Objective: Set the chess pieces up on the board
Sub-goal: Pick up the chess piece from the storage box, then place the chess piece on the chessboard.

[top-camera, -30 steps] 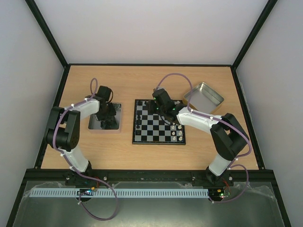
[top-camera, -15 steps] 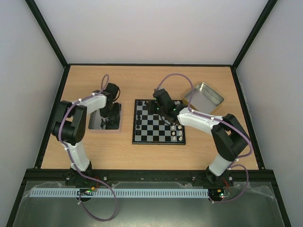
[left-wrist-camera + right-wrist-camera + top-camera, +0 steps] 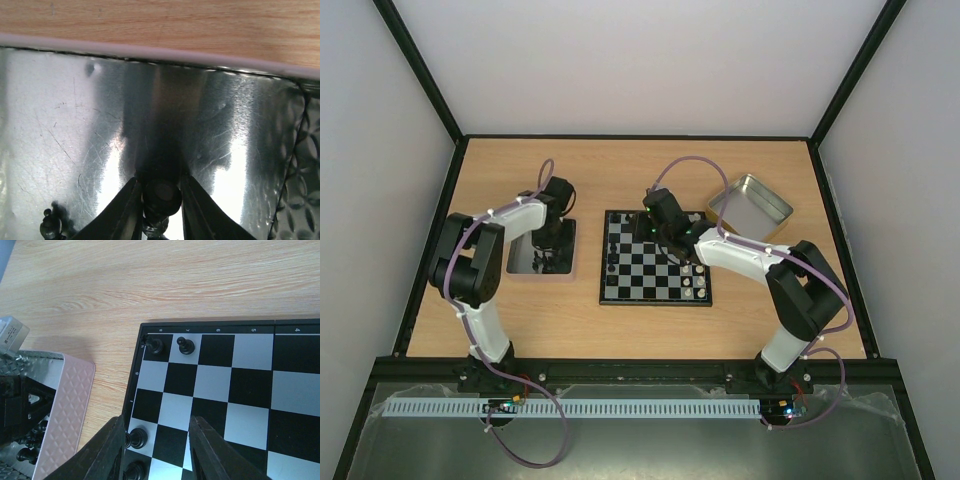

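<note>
The board (image 3: 652,272) lies mid-table, with black chess pieces (image 3: 611,258) along its left edge. My left gripper (image 3: 551,252) is down in the metal tray (image 3: 522,270). In the left wrist view it (image 3: 160,186) is shut on a black chess piece (image 3: 162,197) standing on the tray floor (image 3: 75,125). My right gripper (image 3: 658,236) hovers open over the board's far left part. Nothing is between its fingers (image 3: 156,421). Two black pieces (image 3: 156,346) (image 3: 186,346) stand near the board corner. Two others (image 3: 136,437) stand by its left finger.
Another black piece (image 3: 50,227) lies in the tray's near left. The pink-sided tray (image 3: 65,410) sits just left of the board (image 3: 250,390). Pale pieces (image 3: 695,285) stand on the board's right side. A second metal tray (image 3: 752,205) rests at the back right.
My left arm shifted right over the tray, and its fingers closed in on a black piece. My right arm has barely moved.
</note>
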`<action>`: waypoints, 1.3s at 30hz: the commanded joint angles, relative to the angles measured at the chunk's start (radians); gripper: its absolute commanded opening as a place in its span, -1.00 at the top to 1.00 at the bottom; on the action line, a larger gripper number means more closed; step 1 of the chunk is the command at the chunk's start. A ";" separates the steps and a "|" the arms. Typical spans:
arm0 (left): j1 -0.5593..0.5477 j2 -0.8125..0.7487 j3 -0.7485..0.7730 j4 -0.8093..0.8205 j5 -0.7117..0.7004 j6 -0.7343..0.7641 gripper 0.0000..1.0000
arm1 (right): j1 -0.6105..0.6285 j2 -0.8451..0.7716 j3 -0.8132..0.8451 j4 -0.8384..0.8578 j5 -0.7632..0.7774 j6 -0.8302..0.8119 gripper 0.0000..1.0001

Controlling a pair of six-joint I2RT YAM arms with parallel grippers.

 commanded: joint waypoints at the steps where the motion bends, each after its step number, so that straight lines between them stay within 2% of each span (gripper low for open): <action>1: -0.001 -0.003 -0.040 -0.049 -0.016 -0.010 0.59 | -0.003 -0.026 -0.009 0.013 0.008 0.011 0.32; 7: 0.029 -0.061 -0.053 0.019 0.009 -0.066 0.75 | -0.004 -0.040 -0.025 0.034 -0.010 -0.002 0.31; 12: 0.080 -0.200 -0.094 0.102 0.157 -0.169 0.73 | -0.003 -0.078 -0.076 0.129 -0.090 -0.022 0.24; 18: 0.088 -0.390 -0.205 0.275 0.429 -0.420 0.69 | 0.002 -0.101 -0.119 0.272 -0.223 -0.014 -0.06; 23: 0.063 -0.520 -0.316 0.497 0.582 -0.713 0.68 | 0.013 -0.111 -0.151 0.415 -0.312 0.057 -0.16; 27: 0.027 -0.583 -0.391 0.686 0.627 -0.936 0.67 | 0.017 -0.095 -0.155 0.512 -0.360 0.140 -0.16; 31: -0.014 -0.615 -0.446 0.824 0.626 -1.095 0.67 | 0.022 -0.062 -0.163 0.601 -0.416 0.238 -0.07; 39: -0.036 -0.637 -0.477 0.905 0.629 -1.220 0.67 | 0.037 -0.017 -0.160 0.676 -0.464 0.320 0.22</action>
